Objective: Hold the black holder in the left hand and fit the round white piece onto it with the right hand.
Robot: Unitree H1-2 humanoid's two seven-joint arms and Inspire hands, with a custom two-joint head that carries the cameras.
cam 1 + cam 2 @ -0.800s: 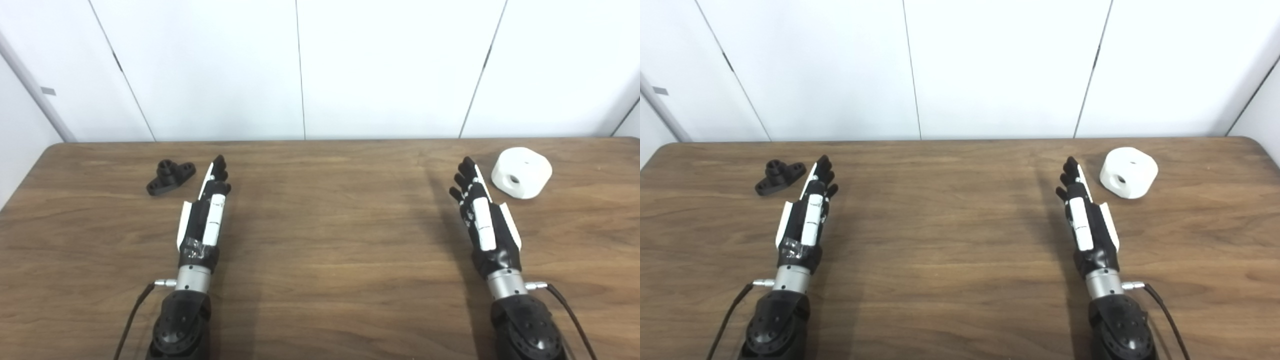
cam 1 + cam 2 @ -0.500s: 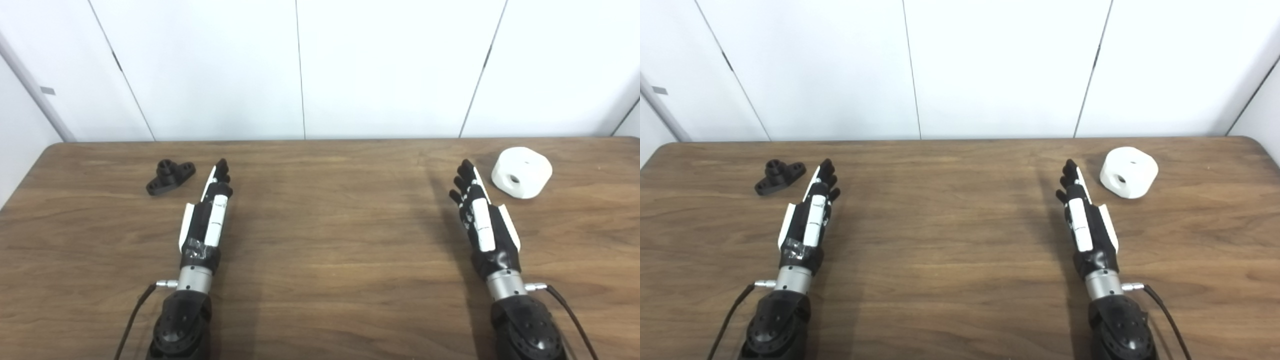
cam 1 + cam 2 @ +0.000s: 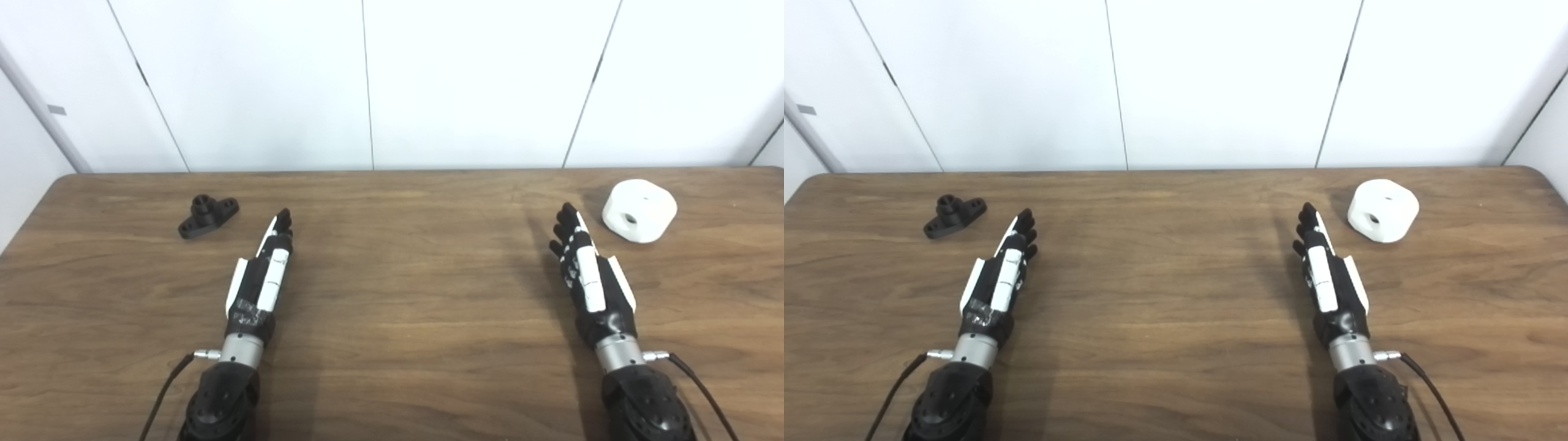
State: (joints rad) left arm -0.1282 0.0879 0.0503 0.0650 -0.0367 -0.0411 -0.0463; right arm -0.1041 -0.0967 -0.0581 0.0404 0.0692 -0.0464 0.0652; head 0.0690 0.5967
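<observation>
**Q:** Which step of the task is shown?

**A:** The very first one: nothing is grasped. My left hand (image 3: 263, 275) lies edge-on above the brown wooden table (image 3: 404, 288), fingers straight and close together, holding nothing. My right hand (image 3: 588, 275) is posed the same way, fingers extended and empty. The small black plastic holder with a round post and two flat ears (image 3: 208, 215) rests on the table beyond and to the left of my left hand, apart from it. The round white plastic piece with a hole in its side (image 3: 639, 211) sits beyond and to the right of my right hand, near the fingertips but not touching them.

**Q:** What does the next move call for?

**A:** In my judgement, the left hand must travel toward the black holder, spread its fingers, and close around the base so the post stays exposed. Only then should the right hand take the white piece. The holder is low and flat, so a shallow pinch may slip.
</observation>
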